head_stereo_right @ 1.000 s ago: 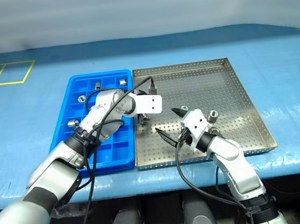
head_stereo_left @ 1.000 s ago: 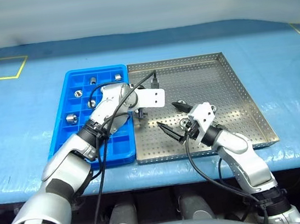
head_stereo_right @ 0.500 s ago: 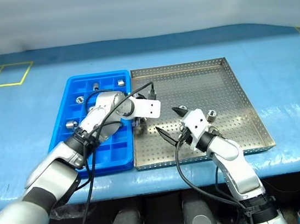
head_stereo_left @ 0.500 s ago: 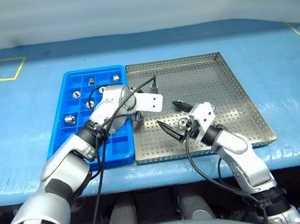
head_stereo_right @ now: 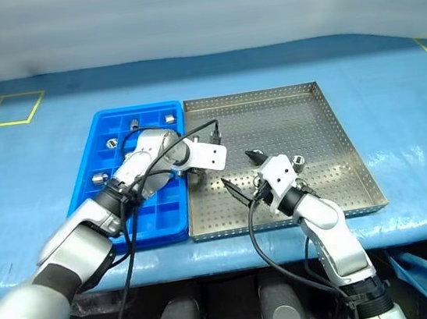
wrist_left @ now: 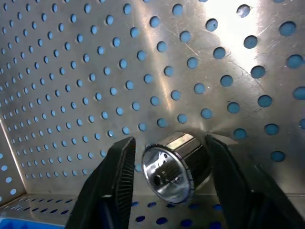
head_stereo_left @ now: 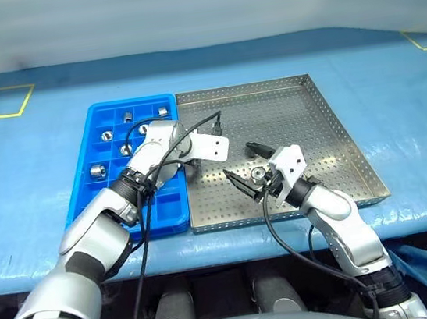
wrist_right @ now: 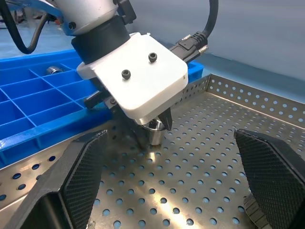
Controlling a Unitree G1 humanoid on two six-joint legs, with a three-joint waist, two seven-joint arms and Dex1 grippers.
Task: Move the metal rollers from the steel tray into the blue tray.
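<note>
A metal roller [wrist_left: 174,164] is between the closing left gripper [wrist_left: 171,176] fingers on the steel tray [head_stereo_left: 302,116] floor, the right gripper [wrist_right: 167,191] is held wide open, so a lift toward the blue tray [head_stereo_left: 104,193] is called for next.

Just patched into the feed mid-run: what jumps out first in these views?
The left tool stands out first: it is down on the steel tray by the edge next to the blue tray, closing on a shiny metal roller. The right tool hangs open near the steel tray's front, with nothing between its fingers. Several rollers already sit in the blue tray's compartments.
</note>
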